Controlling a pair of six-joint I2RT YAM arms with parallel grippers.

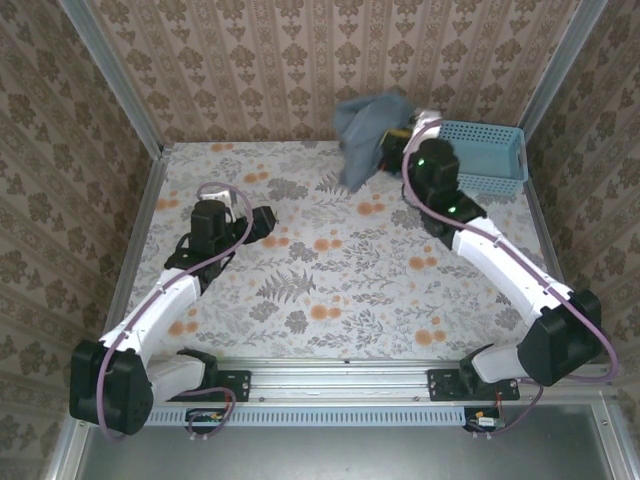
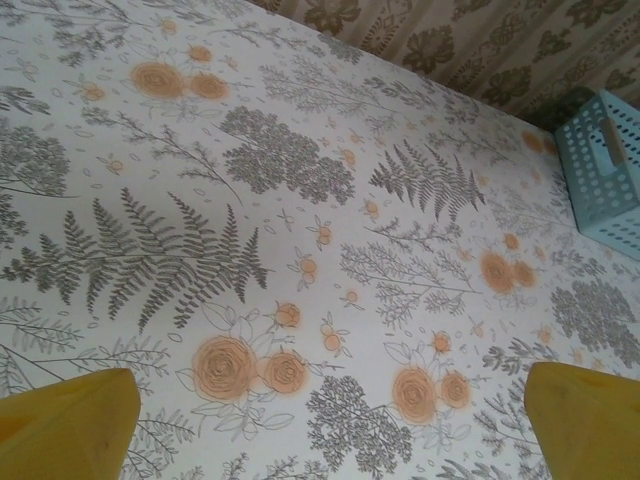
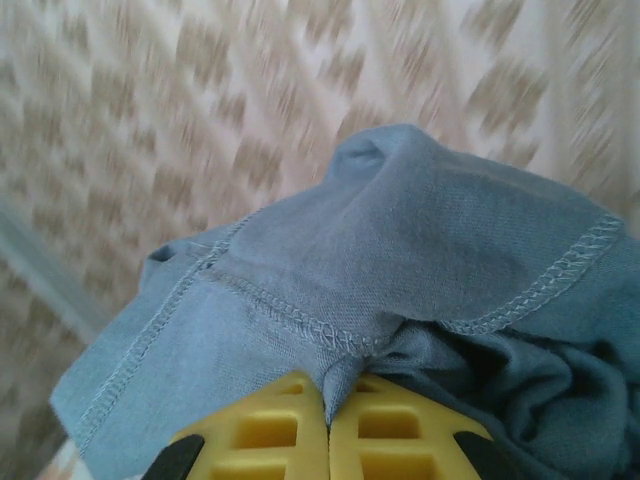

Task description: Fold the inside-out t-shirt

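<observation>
Right gripper (image 3: pixel 328 400) pinched fully together on a fold of the inside-out t-shirt (image 3: pixel 400 240) — stitched seams facing out. The shirt hangs bunched above the table's (image 1: pixel 330 270) far edge, just beside the blue basket (image 1: pixel 485 155). Left gripper (image 2: pixel 328 418) spread wide, holding nothing — floral tabletop below it.

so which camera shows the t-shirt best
Top external: the whole t-shirt hangs bunched above the table's far edge, beside the basket. Right wrist gives a close-up of its stitched seams, with fabric pinched in the shut right claw. Left wrist looks across the tablecloth toward the basket.
</observation>
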